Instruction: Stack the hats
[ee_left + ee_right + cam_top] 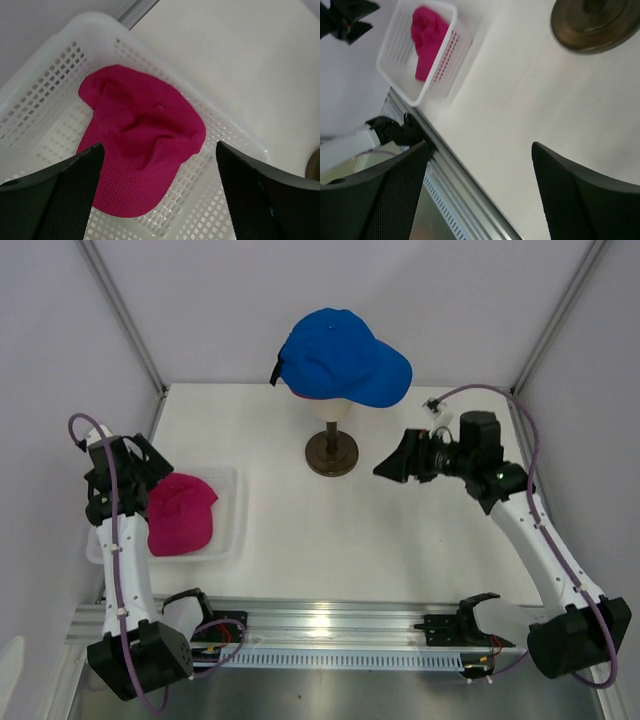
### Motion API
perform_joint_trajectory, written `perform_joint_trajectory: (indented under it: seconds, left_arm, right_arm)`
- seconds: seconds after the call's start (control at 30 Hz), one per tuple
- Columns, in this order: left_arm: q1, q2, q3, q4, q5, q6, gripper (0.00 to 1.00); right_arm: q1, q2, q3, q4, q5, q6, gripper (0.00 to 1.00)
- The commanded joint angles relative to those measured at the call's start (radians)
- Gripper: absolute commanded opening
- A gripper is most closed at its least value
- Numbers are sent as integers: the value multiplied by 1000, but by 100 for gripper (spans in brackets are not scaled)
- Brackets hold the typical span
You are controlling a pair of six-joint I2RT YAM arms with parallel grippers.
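A bright blue cap (345,357) sits on the cream mannequin head at the back centre. A magenta pink cap (180,512) lies in the white basket at the left; it also shows in the left wrist view (142,135) and small in the right wrist view (427,40). My left gripper (140,475) hovers above the pink cap, open and empty, its fingers (65,195) either side of the brim. My right gripper (392,462) is open and empty, held in the air right of the stand, pointing left.
The white plastic basket (232,540) stands at the table's left, also in the left wrist view (45,65) and the right wrist view (397,85). The mannequin's dark round stand (331,454) is at centre back, seen too in the right wrist view (595,25). A metal rail (330,625) runs along the near edge.
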Motion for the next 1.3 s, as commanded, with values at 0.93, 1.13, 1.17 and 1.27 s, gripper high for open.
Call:
perform_joint_trajectory:
  seconds: [0.93, 1.13, 1.17, 1.27]
  left_arm:
    - [-106, 515, -110, 302, -10, -6, 22]
    - [-108, 393, -111, 281, 37, 34, 1]
    - [-106, 363, -111, 269, 56, 54, 1]
    - [-106, 229, -128, 264, 88, 95, 1]
  right_arm:
    - [241, 91, -93, 418, 99, 145, 88]
    - [245, 110, -70, 419, 76, 156, 88]
    - [247, 111, -69, 430, 75, 168, 88]
    - [264, 113, -64, 453, 64, 177, 88]
